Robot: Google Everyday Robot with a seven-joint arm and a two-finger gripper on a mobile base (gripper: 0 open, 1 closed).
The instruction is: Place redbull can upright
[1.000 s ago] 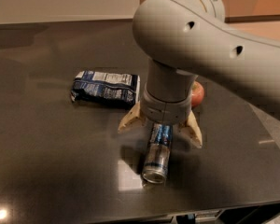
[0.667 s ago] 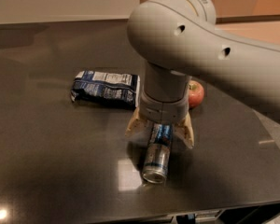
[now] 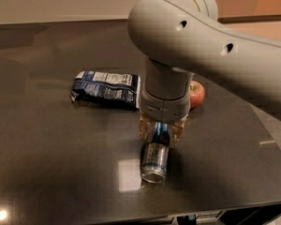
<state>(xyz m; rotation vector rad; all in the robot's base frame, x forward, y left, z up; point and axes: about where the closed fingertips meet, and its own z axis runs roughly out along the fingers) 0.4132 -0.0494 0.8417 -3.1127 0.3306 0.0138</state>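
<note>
Silver redbull can [image 3: 155, 154] between jaws

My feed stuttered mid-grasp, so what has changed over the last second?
The tool is closing: spread wide on either side of the redbull can a second ago, it now closes in around the can's far end. The can still lies on its side in the same spot on the table, not lifted. The snack bag and the apple have not moved.

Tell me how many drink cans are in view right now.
1. The slim silver and blue metal can lies on its side near the front edge of the dark table, the gripper closing around its far end. The arm may hide others behind it.
</note>
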